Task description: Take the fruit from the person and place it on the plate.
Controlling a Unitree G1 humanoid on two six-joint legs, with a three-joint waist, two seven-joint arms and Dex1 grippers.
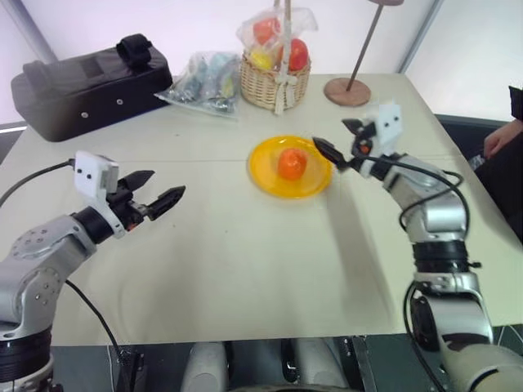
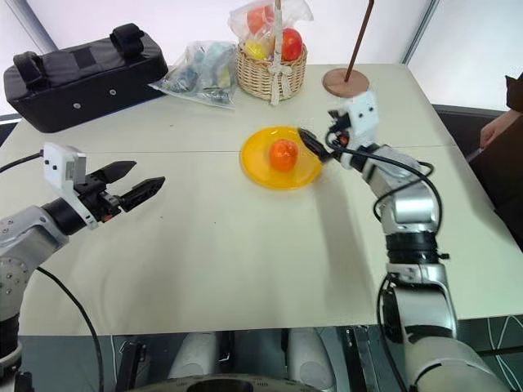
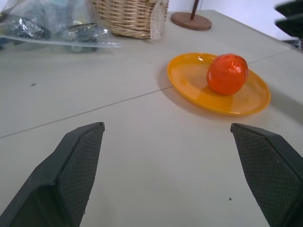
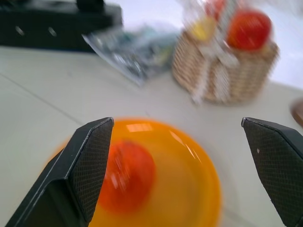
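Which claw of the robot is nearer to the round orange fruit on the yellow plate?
The right claw. It is open just beside the round orange fruit at the glossy yellow plate's rim. The left claw, also open, is far off across the table.

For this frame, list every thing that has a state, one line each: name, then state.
fruit: resting on the plate, not held
plate: flat on the table, holding the fruit
right gripper: open, beside the plate, clear of the fruit
left gripper: open, holding nothing, above the table
wicker basket: upright, holding wrapped fruit
black case: closed, lying on the table
person's hand: at the table's edge, holding nothing
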